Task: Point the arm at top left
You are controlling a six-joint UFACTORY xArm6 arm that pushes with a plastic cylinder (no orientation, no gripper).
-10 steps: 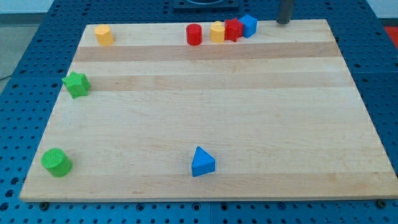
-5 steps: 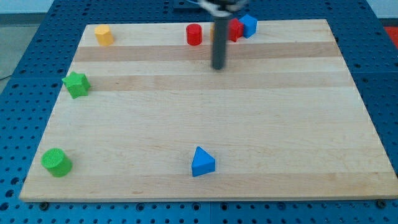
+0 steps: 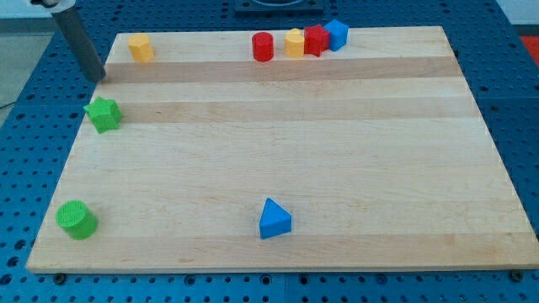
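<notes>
My tip [image 3: 94, 76] is at the wooden board's [image 3: 278, 151] left edge near its top left corner. It stands left of and a little below the yellow block [image 3: 140, 47], and above the green star [image 3: 104, 114]. It touches neither. The rod rises to the view's top left.
Along the top edge stand a red cylinder [image 3: 264, 46], a second yellow block [image 3: 294, 42], a red block [image 3: 316, 39] and a blue block [image 3: 336, 34], the last three bunched together. A green cylinder [image 3: 77, 219] sits at the bottom left. A blue triangle [image 3: 274, 219] sits at the bottom middle.
My tip has swept from the top right of the board, past the top middle, to the top left edge. No block has moved.
</notes>
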